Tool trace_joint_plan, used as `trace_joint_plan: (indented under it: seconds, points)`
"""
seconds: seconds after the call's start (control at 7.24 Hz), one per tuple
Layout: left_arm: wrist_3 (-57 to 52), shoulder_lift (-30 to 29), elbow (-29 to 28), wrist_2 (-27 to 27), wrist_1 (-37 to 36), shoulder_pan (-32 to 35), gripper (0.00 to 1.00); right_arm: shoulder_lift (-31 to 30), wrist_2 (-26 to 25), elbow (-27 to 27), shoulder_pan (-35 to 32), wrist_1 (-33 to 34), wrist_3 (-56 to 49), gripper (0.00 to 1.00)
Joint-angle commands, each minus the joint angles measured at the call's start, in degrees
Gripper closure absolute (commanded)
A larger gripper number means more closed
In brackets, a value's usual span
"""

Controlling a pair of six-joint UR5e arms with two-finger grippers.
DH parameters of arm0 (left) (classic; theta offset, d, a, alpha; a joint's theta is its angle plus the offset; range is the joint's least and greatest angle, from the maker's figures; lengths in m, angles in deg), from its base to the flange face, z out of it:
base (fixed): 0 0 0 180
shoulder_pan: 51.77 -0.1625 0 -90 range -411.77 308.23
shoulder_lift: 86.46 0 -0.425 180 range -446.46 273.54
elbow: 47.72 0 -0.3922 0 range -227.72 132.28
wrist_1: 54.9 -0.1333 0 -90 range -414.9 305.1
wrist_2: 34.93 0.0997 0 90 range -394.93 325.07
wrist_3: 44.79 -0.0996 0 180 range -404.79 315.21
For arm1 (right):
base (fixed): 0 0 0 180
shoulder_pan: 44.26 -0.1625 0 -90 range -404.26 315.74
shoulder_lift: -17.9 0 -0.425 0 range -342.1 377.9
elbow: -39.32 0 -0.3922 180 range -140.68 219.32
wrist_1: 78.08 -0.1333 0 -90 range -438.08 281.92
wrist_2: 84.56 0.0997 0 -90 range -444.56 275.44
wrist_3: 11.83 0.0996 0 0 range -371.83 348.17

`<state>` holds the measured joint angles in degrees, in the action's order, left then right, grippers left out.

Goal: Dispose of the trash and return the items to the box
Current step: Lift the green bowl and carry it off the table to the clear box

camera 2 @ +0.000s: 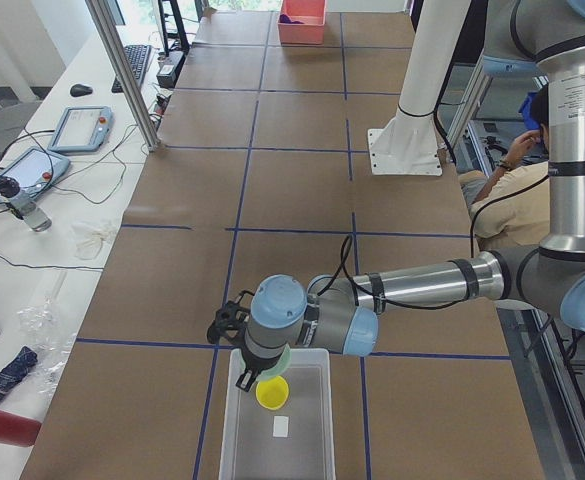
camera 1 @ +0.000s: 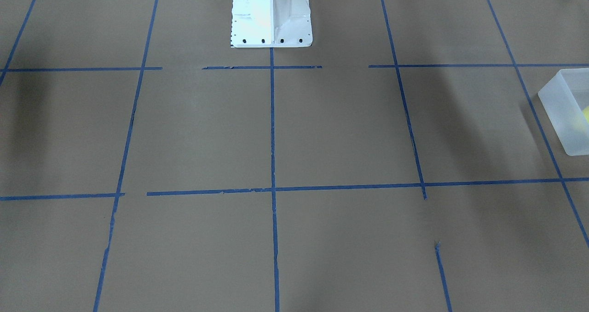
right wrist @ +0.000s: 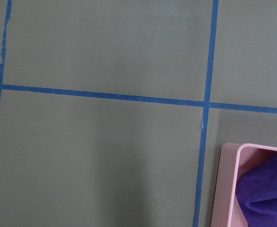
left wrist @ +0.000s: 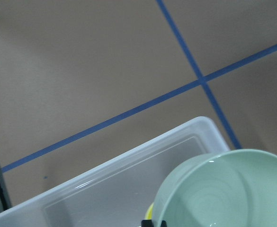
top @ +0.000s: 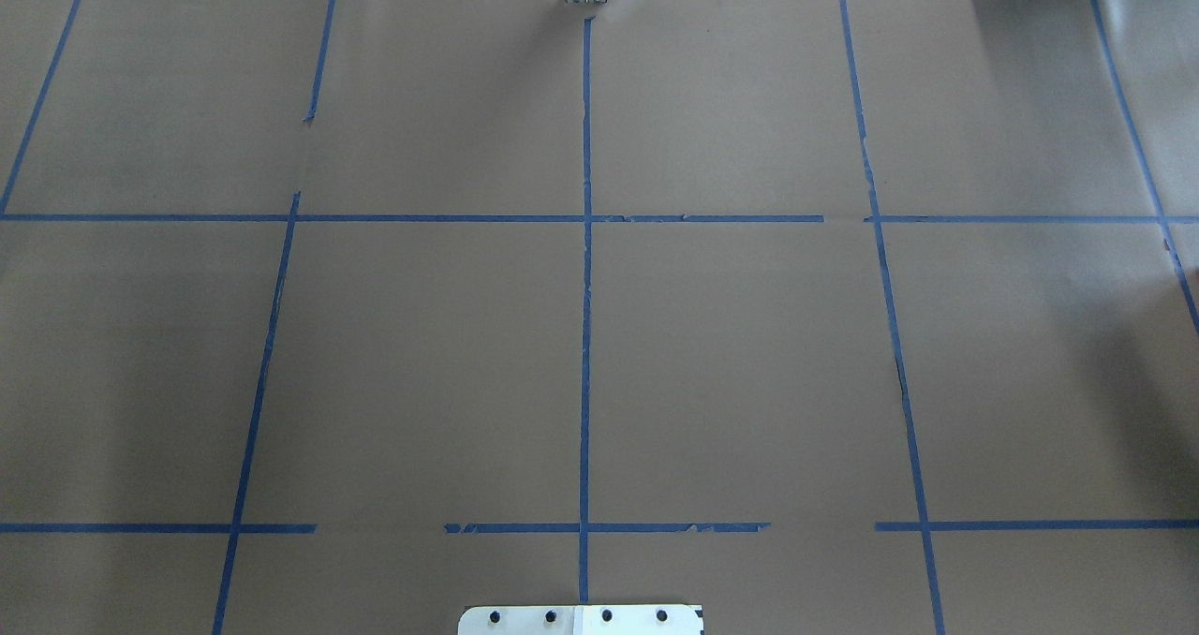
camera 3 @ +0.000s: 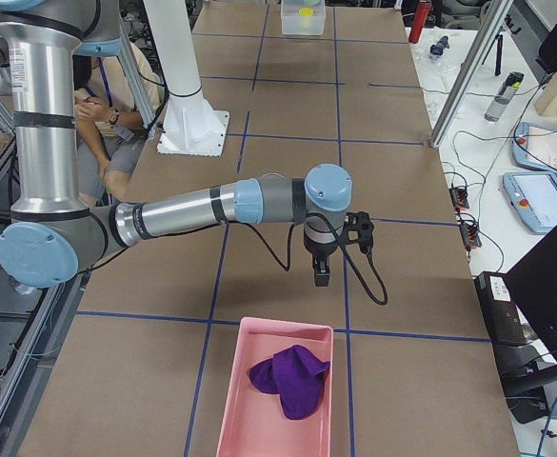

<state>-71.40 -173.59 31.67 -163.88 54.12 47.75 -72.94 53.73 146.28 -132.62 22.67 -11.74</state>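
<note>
The translucent white box (camera 2: 234,440) stands at the table's end near my left arm. It also shows in the front view (camera 1: 563,114) at the right edge. The yellow cup (camera 2: 271,392) lies inside it. My left gripper (camera 2: 257,372) hangs over the box's near end, shut on the mint-green bowl (camera 2: 278,357). In the left wrist view the bowl (left wrist: 228,189) fills the lower right, tilted above the box (left wrist: 129,158), with a sliver of the cup (left wrist: 149,213) below it. My right gripper (camera 3: 322,276) hangs above bare table; I cannot tell whether it is open or shut.
A pink tray (camera 3: 232,409) with a purple cloth (camera 3: 292,381) sits at the end near my right arm, just past the right gripper. The tray (right wrist: 228,189) shows in the right wrist view's lower right corner. The white robot base (camera 1: 271,13) stands mid-table. An operator sits behind the base.
</note>
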Motion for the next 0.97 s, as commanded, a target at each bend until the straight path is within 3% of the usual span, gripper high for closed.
trace_joint_plan:
  seconds: [0.0,0.41,0.83]
  points:
    - [-2.74,-2.33,-9.81,-0.33,-0.73,1.37,1.0,-0.04,-0.04,0.27,0.83,0.06,0.44,0.0]
    - [-3.19,-4.1,-16.19,-2.53,-0.82,4.88,1.0,-0.13,-0.04,0.27,1.18,0.06,0.44,0.0]
    - [-3.1,-4.1,-18.13,-2.71,-0.64,5.24,1.0,-0.13,0.4,0.18,1.18,0.06,0.35,0.0]
